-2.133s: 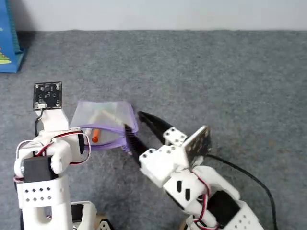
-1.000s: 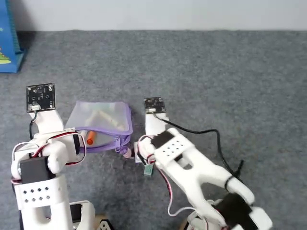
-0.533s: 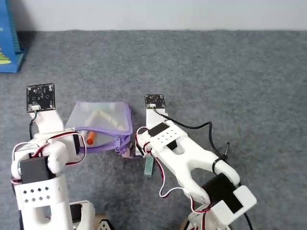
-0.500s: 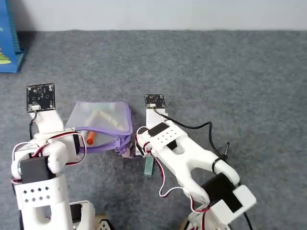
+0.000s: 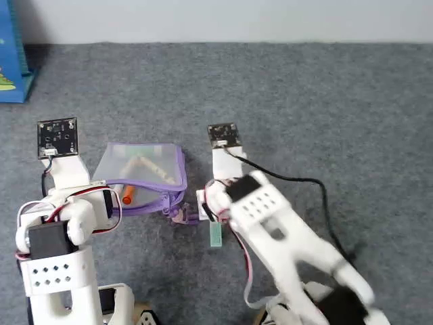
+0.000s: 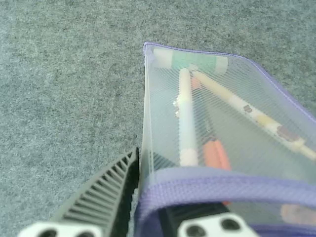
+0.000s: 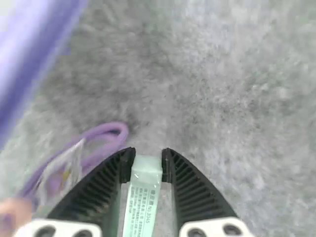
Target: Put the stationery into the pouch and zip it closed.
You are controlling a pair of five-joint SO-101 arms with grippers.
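My left claw (image 6: 148,190) is clamped on the purple rim of the pouch (image 5: 145,169), at its 8 o'clock corner as seen from above. My right claw (image 7: 146,155) is closed on one end of a green piece (image 7: 140,197) (an eraser or a refill case, I cannot tell which). The pouch is held up off the table (image 5: 325,122) by its rim, at about 9 o'clock from my right claw. Its mouth faces 6 o'clock, toward my bases.

The grip worries me first. I pinch the green piece by a short end only, so it could swing or slide out if it bumps anything.

The mouth looks shallow, too. My left claw holds one corner, and the rest of the rim sags. A low approach could drive the piece into the rim instead of under it. That would shove the whole pouch toward 12 o'clock or tug it out of my left grip.

The pull loop (image 7: 106,136) lies just beside my right fingers. I could hook it and drag the zipper partway shut too soon.

An orange pen (image 5: 126,197) lies just inside the mouth toward 7 o'clock. It could jam the slider unless I push it farther in with the white pen (image 6: 185,118) and pencil (image 6: 247,108) already inside.
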